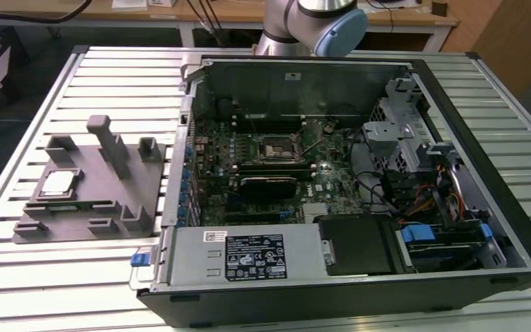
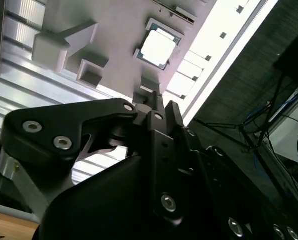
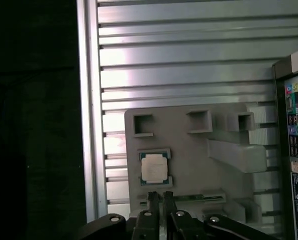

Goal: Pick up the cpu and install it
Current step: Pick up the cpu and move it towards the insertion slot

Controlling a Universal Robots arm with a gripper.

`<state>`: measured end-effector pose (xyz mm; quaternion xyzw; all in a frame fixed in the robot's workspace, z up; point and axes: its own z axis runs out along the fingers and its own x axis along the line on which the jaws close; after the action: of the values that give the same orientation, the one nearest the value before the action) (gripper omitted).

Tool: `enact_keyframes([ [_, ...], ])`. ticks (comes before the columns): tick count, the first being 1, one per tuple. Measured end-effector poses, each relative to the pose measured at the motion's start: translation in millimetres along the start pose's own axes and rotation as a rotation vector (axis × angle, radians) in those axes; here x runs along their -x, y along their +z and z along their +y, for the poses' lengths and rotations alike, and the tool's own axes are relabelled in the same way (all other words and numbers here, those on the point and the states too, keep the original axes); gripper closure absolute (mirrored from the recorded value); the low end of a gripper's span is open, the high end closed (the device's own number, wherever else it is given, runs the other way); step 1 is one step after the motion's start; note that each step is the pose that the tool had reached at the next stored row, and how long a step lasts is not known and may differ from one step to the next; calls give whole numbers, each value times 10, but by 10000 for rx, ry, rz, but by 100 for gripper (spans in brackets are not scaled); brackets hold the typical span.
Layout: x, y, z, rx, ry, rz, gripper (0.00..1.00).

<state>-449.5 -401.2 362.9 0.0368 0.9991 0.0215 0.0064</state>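
The cpu (image 1: 58,183), a pale silver square chip, lies flat in a recess of the grey holder block (image 1: 108,200) on the table, at the exterior view's left. Both wrist views look down on the cpu (image 3: 154,168) (image 2: 159,46) from well above. My gripper (image 3: 159,196) (image 2: 150,90) hangs over the holder well above the chip and touches nothing. Its two thin fingers stand shut, with nothing between them. The black socket frame (image 1: 276,146) sits in the middle of the green motherboard inside the opened computer case (image 1: 469,138).
A long green memory stick (image 3: 199,198) lies in a slot of the holder beside the cpu. Grey posts (image 1: 110,138) rise from the holder. The case's walls, drive cage (image 1: 404,138) and cables (image 1: 422,200) surround the motherboard. The slatted metal table (image 1: 63,277) ends just beyond the holder.
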Motion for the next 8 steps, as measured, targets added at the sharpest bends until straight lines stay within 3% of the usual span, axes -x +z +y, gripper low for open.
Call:
enact_keyframes([
  [5,25,92,-1,0,-285,68,59],
  [7,27,127,-3,-1,-425,83,59],
  [8,27,146,-4,-1,-441,84,47],
])
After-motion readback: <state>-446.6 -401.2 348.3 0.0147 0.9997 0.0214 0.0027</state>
